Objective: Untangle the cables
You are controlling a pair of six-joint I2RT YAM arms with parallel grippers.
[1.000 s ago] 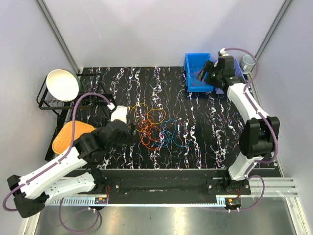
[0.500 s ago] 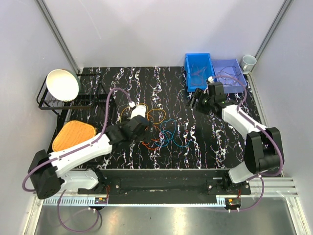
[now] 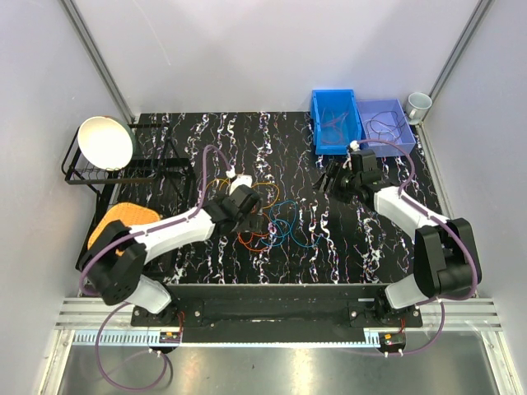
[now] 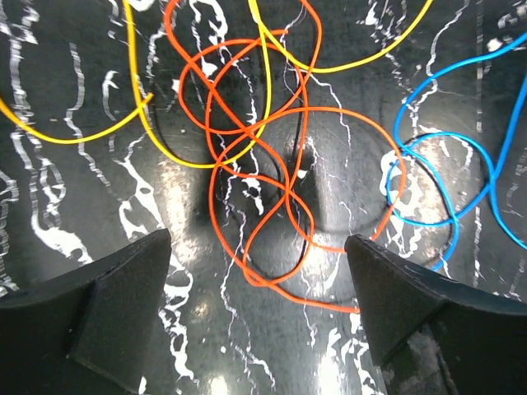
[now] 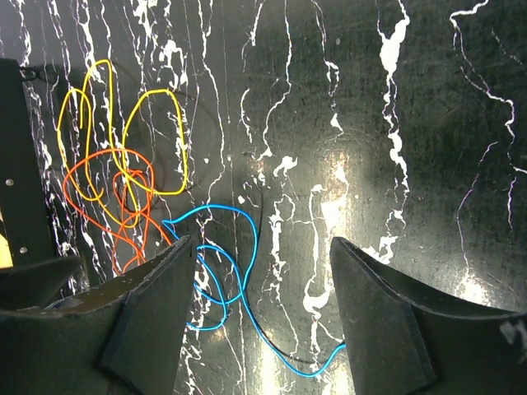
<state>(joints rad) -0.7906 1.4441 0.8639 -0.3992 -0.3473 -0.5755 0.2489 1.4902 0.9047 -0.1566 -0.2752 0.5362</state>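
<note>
Above the orange cable (image 4: 284,196), with the left gripper (image 4: 257,243) spread wide, lower straight and pinch one loop only.

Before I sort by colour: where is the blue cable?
Top view: centre, the blue cable lies just right of the orange cables beneath the left claw, overlapping them.

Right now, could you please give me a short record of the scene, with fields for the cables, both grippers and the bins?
Cables: orange cable, yellow cable and blue cable overlap in one tangle on the table
Left gripper: open, over the orange loops, holding nothing
Right gripper: open, right of the tangle, holding nothing
Bins: blue bin and purple bin at the far right, thin wires inside
Task state: not yet untangled
</note>
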